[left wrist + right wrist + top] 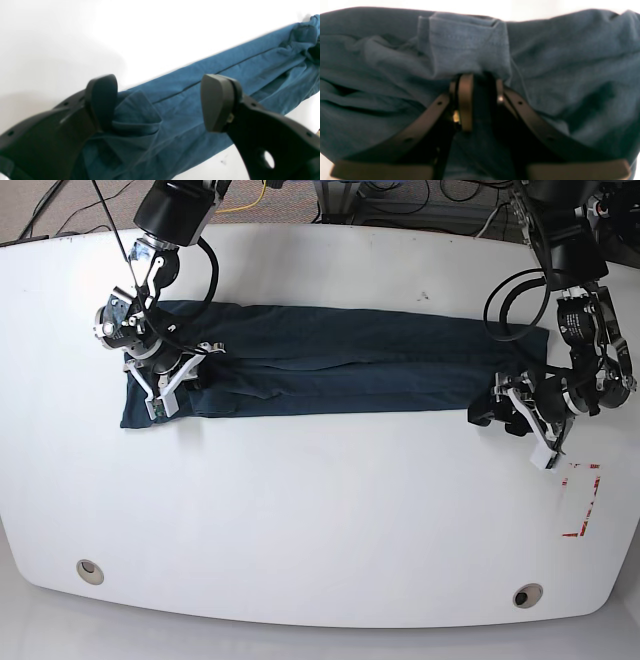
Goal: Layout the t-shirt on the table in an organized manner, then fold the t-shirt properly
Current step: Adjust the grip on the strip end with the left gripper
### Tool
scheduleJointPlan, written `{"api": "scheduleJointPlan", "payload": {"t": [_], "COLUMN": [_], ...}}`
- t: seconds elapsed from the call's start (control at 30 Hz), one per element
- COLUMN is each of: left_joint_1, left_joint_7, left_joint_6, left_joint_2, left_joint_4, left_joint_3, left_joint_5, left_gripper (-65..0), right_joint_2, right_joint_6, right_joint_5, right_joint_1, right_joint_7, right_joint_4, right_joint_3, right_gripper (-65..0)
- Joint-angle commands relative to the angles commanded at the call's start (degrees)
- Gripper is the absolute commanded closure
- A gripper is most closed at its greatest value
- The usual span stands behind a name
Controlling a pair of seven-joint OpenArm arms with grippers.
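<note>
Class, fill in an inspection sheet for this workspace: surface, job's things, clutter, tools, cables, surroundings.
Surface: white table, two grey grommet holes, red tape rectangle near one end.
Job's things: t-shirt folded into a long narrow band across the table.
Clutter: nothing seen.
Tools: left tool open over the t-shirt's end; right tool shut on fabric.
Cables: black leads along both arms; more beyond the table's far edge.
Surroundings: floor behind the table.
</note>
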Motion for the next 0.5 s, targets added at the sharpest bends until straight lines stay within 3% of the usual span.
{"api": "scheduleJointPlan", "payload": {"t": [0.17, 0.5], "left_joint_1": [1.8, 5.7], "left_joint_7": [0.2, 0.1], "left_joint_6": [0.0, -0.1], "left_joint_2": [-2.3, -8.7], "left_joint_4": [0.0, -4.5], "left_joint_3": [0.1, 0.1], "left_joint_5": [0.0, 1.2], "left_gripper": [-35.3, -35.0], "right_joint_2": [0.0, -0.1], "right_joint_6": [0.0, 0.0], "right_joint_5": [0.1, 0.2], "right_joint_1": [0.0, 0.0], "right_joint_7": [0.0, 0.0], "right_joint_4": [0.0, 0.0], "right_joint_3": [0.0, 0.0], "right_gripper": [-11.1, -11.1]}}
